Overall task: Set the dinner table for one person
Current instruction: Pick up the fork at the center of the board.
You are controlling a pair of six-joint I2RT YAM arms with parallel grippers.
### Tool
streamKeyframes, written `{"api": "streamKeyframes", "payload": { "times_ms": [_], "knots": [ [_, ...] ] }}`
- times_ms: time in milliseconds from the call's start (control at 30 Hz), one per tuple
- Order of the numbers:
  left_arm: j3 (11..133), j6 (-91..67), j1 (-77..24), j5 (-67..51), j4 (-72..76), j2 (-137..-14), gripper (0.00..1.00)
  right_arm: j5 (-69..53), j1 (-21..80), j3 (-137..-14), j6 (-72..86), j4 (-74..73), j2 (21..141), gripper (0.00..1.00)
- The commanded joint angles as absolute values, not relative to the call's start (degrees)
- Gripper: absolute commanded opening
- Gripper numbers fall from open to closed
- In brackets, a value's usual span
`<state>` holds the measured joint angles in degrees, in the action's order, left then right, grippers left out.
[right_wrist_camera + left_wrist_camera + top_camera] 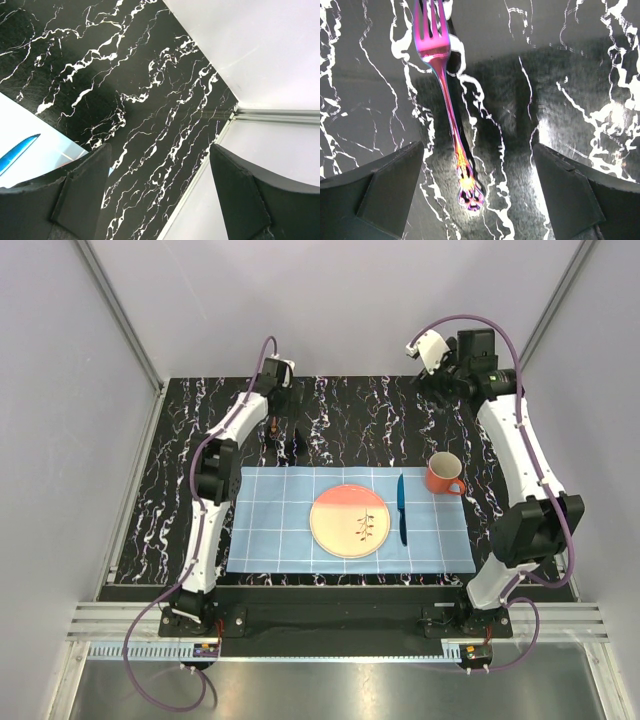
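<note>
Marbled black dinner table (170, 510) spans the cell between white walls, with a light-blue checked mat (262, 532) at its near edge. On the mat sit a pink-and-cream plate (348, 522), a blue knife (402, 510) just to its right, and an orange mug (444, 473) at the far right corner. Beyond the mat, an iridescent fork (445, 95) lies flat on bare tabletop. The left gripper (476, 165) hangs over it, spread wide, neither finger touching the handle. The right gripper (160, 160), also wide and empty, hovers over the table's far right corner.
</note>
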<state>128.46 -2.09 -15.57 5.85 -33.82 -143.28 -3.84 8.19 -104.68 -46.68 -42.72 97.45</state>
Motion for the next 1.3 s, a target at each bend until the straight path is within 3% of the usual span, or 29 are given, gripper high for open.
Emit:
{"api": "streamKeyframes", "payload": {
  "times_ms": [0, 633, 1267],
  "knots": [
    [132.3, -3.6, -15.1, 6.5, -36.5, -144.4, 0.98, -2.5, 9.1, -107.4, -46.0, -42.3, 98.1, 0.86],
    [130.3, -8.9, -13.5, 8.2, -41.7, -144.6, 0.97, -1.1, 10.8, -108.7, -45.4, -43.2, 98.6, 0.86],
    [128.4, -11.6, -13.0, 8.1, -40.6, -145.5, 0.88, 1.4, 11.7, -110.1, -45.5, -44.7, 99.2, 0.86]
  ]
}}
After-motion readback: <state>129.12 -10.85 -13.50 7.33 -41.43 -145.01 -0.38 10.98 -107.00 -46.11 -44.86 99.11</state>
